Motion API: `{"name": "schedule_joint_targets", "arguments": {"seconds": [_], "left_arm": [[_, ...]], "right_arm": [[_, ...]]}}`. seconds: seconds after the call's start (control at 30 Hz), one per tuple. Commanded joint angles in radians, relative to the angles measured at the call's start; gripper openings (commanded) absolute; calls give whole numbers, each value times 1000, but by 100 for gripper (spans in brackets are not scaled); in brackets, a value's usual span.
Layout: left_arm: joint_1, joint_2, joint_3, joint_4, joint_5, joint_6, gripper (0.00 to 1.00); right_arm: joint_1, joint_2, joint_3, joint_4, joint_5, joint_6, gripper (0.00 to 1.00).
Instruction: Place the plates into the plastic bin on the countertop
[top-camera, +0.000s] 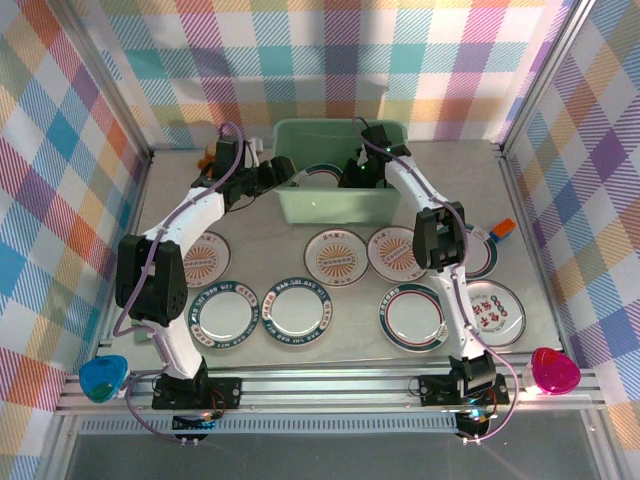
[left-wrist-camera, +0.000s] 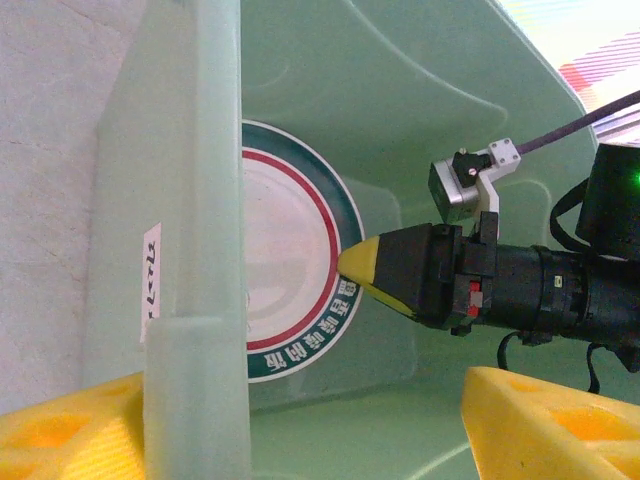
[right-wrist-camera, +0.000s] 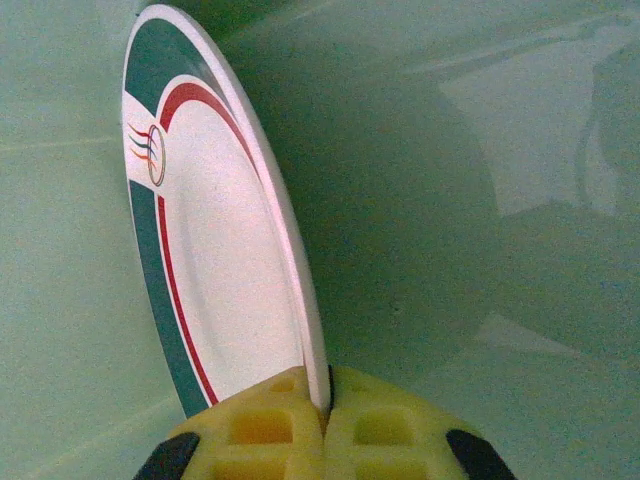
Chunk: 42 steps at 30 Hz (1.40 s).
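One plate (right-wrist-camera: 220, 260) at a slant inside the plastic bin (top-camera: 340, 205), pinched by the right claw (right-wrist-camera: 325, 410)

Right claw is clenched on the rim of the teal-and-red banded plate, which is tilted, face turned toward the bin's left wall. Left claw (left-wrist-camera: 305, 425) is released, fingers spread wide with that wall between them, one outside the bin and one inside; can't tell if they touch it. Other plates (top-camera: 335, 256) lie flat, face-up on the desk (top-camera: 352, 335) just in front of the bin.

light: bright, even | shadows: soft — inside plastic bin (right-wrist-camera: 420, 200) | blur: left pincer fingers (left-wrist-camera: 560, 420) out of focus
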Motion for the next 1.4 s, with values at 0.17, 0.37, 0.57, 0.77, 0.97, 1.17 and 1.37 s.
{"name": "schedule_joint_targets", "arguments": {"seconds": [0.17, 0.37, 0.57, 0.77, 0.97, 1.17, 1.37], "left_arm": [[-33, -14, 52, -69, -34, 13, 75], [-34, -33, 78, -126, -81, 19, 78], [-34, -59, 94, -192, -115, 24, 79], [-32, -109, 92, -224, -139, 35, 82], [-18, -203, 88, -319, -202, 70, 83], [40, -326, 28, -427, -249, 114, 84], [206, -420, -89, -549, -278, 123, 84]], "right_arm": [[5, 17, 32, -30, 36, -35, 29], [5, -30, 31, -20, 53, -22, 61], [5, -86, 31, -14, 75, -59, 99], [4, -137, 31, -1, 68, -89, 99], [5, -211, 0, 9, 61, -124, 99], [4, -268, -22, 2, 43, -161, 99], [16, -363, -52, 21, -14, -212, 99]]}}
